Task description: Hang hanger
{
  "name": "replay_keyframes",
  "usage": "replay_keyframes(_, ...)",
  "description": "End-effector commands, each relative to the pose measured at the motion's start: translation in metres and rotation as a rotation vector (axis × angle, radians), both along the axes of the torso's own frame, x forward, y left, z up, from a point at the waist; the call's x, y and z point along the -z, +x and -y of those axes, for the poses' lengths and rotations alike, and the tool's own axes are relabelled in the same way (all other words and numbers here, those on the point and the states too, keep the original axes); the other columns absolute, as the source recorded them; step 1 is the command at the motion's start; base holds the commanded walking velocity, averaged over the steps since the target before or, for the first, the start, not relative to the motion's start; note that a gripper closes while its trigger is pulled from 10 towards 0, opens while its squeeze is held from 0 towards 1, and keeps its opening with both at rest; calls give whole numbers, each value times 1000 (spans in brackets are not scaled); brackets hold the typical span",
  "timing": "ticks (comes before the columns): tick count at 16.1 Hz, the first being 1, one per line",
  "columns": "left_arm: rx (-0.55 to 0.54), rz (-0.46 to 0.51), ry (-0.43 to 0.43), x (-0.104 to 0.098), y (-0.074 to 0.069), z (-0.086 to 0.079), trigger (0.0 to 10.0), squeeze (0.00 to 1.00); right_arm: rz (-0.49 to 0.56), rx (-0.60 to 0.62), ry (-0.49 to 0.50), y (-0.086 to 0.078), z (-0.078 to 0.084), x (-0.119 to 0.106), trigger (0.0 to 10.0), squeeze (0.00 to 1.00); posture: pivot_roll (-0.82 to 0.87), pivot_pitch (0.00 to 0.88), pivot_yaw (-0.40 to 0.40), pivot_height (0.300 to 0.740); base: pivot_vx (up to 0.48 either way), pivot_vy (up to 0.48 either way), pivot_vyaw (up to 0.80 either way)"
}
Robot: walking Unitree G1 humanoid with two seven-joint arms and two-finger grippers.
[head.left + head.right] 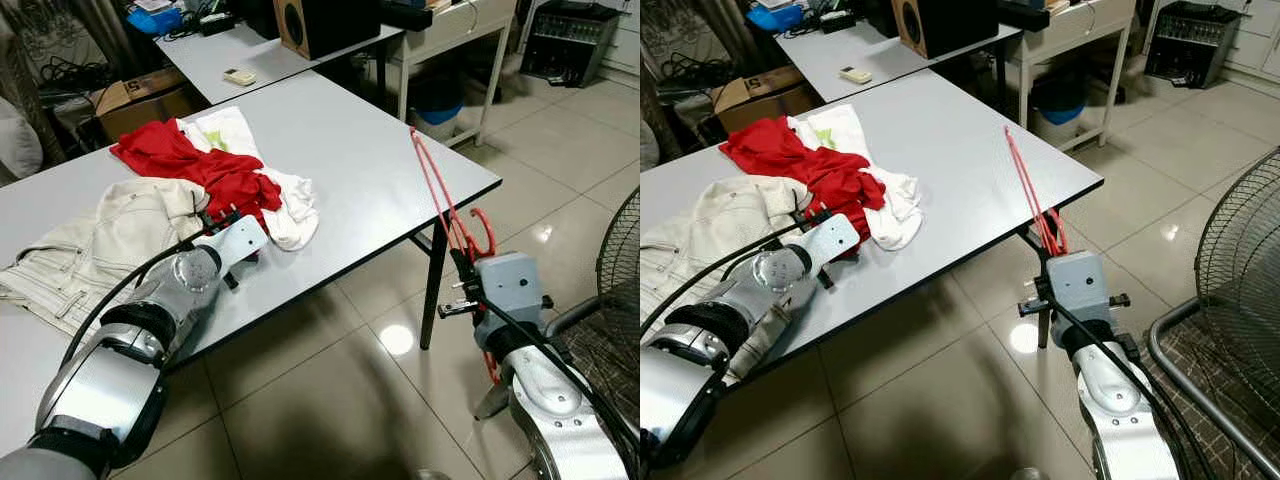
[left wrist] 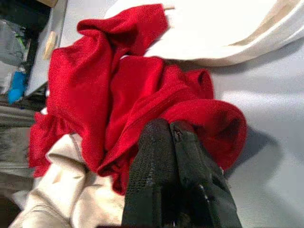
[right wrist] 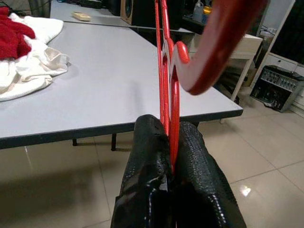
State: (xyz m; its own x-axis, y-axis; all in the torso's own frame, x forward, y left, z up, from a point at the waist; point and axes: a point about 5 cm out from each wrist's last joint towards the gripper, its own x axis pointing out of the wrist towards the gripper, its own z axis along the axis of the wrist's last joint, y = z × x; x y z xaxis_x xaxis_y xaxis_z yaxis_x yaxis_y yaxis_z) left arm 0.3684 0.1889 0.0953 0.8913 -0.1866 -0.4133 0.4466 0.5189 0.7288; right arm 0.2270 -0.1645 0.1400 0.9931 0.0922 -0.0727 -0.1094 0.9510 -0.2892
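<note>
**Operator:** At the table's near edge, what is the status of each tool?

**Guide:** At 3 o'clock off the table (image 1: 380,150) corner, your right gripper (image 3: 170,137) is clamped on the red hanger (image 1: 440,205), fingers pinched on its thin frame. At 9 o'clock, your left gripper (image 2: 172,137) has its fingers pressed together, buried in the red garment (image 1: 205,170); whether cloth is caught between them I cannot tell.

**Operator:** How do you advise completing the step?

**Guide:** Keep the right clamp firm. The hanger is thin, rigid, smooth plastic, so it may pivot in the pads. Keep its hook free of the table edge. No rail appears here, so locate one before you move.

**Operator:** Materials on the table?

**Guide:** The red garment is soft, nubby knit, crumpled in folds. A white cloth (image 1: 290,205) lies beneath it, limp. At 9 o'clock, a cream pair of trousers (image 1: 100,240) of heavier weave lies bunched. The tabletop is smooth grey laminate.
</note>
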Motion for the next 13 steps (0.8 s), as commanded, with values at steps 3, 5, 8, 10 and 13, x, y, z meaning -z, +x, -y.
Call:
replay_keyframes(3,-16,23,44,-6,4,-4,0,0,41,-36,8,-2,-6,-8,10000,0,-263,0,197,740,0,0,0)
replay_keyframes(5,-11,25,-60,-15,8,3,0,0,48,-79,26,-5,-6,-10,10000,0,-261,0,204,740,0,0,0)
replay_keyframes(8,-4,14,-239,-31,16,12,0,0,47,-184,78,-11,-8,-17,10000,0,-260,0,214,740,0,0,0)
replay_keyframes(10,91,92,-566,-90,36,36,0,0,3,-377,71,-26,-12,-24,10000,0,-258,0,219,740,0,0,0)
replay_keyframes(13,157,232,-720,-152,47,45,0,0,-37,-459,45,-33,-14,-26,10000,0,-257,0,222,740,0,0,0)
